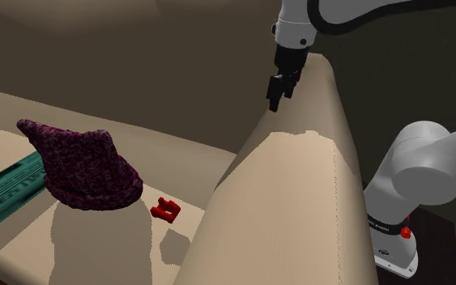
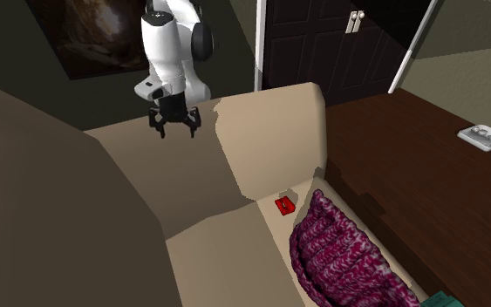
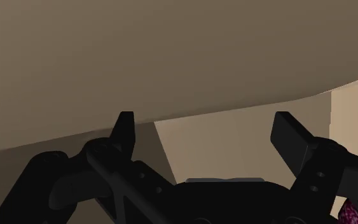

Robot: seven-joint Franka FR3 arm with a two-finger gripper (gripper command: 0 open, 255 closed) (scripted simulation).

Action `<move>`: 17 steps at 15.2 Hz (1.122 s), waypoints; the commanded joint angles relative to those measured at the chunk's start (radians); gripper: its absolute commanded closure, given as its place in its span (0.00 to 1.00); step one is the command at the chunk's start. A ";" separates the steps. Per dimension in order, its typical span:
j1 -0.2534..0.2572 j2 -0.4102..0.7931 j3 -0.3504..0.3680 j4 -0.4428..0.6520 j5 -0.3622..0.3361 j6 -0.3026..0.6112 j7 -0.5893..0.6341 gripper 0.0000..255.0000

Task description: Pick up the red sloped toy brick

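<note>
Pincer (image 3: 206, 127) wide open, empty, above sofa armrest (image 1: 299, 202), red brick (image 1: 166, 210) well below, on seat (image 1: 96, 243)

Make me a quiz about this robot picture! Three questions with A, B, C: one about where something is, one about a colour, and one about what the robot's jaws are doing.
1. Where is the small red sloped toy brick?
A. On the beige sofa seat, beside the purple knitted woolly thing
B. Between the jaws
C. On top of the knitted thing

2. What colour is the long flat box next to the knitted thing?
A. Yellow
B. Orange
C. Teal

3. How are the black jaws?
A. Shut on the brick
B. Open, holding nothing
C. Shut on the knitted thing

Answers:
1 A, the brick lies on the seat right by the knitted thing.
2 C, the shoulder view shows the box teal.
3 B, the wrist view shows them standing apart with nothing between.
</note>
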 commanded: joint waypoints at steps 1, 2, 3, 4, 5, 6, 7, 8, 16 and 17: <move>0.023 0.048 0.043 -0.025 0.041 0.057 0.055 0.00; 0.032 0.070 0.060 -0.024 0.048 0.080 0.078 0.00; 0.046 0.093 0.071 -0.022 0.051 0.102 0.103 0.00; 0.064 0.119 0.080 -0.018 0.052 0.125 0.130 0.00; 0.072 0.145 0.096 -0.012 0.056 0.147 0.153 0.00; 0.077 0.171 0.114 -0.006 0.061 0.169 0.175 0.00; 0.081 0.199 0.133 0.002 0.064 0.191 0.197 0.00; 0.084 0.227 0.151 0.012 0.065 0.212 0.219 0.00; 0.101 0.488 0.288 0.133 0.015 0.360 0.419 0.00; 0.103 0.524 0.303 0.154 0.000 0.374 0.448 0.00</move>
